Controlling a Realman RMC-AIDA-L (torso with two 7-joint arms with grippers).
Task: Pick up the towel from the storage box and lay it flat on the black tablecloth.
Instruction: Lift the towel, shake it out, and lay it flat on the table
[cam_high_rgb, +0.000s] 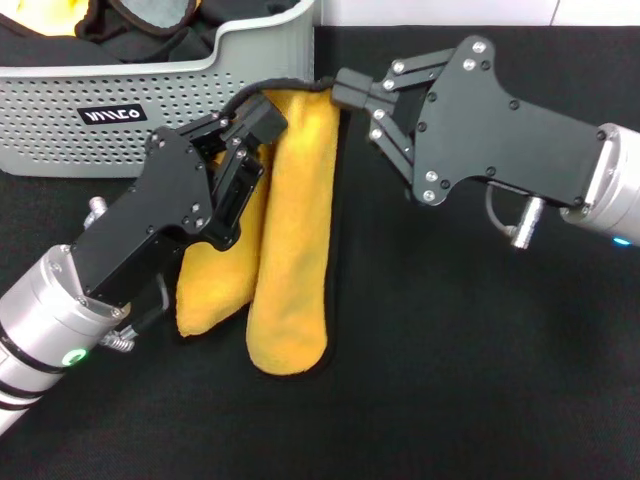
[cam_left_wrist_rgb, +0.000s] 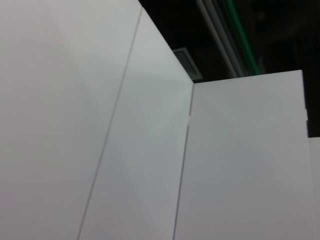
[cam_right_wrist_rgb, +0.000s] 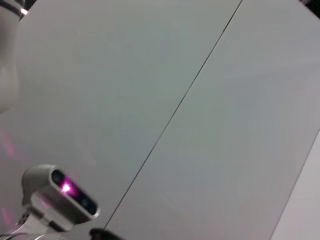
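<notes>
In the head view the yellow towel (cam_high_rgb: 296, 250) hangs in two long folds, its black-stitched edge along the top and right side, its lower end resting on the black tablecloth (cam_high_rgb: 480, 380). My left gripper (cam_high_rgb: 262, 112) is shut on the towel's upper left edge. My right gripper (cam_high_rgb: 340, 92) is shut on the towel's upper right corner. Both hold it just in front of the pale grey-green storage box (cam_high_rgb: 150, 110), which stands at the back left with its black label (cam_high_rgb: 113, 115) facing me. The wrist views show mostly white wall panels.
Inside the storage box lie more cloths, dark ones and a yellow one (cam_high_rgb: 55, 18). The black tablecloth stretches to the right and to the front of the towel. A camera head with a pink light (cam_right_wrist_rgb: 62, 192) shows in the right wrist view.
</notes>
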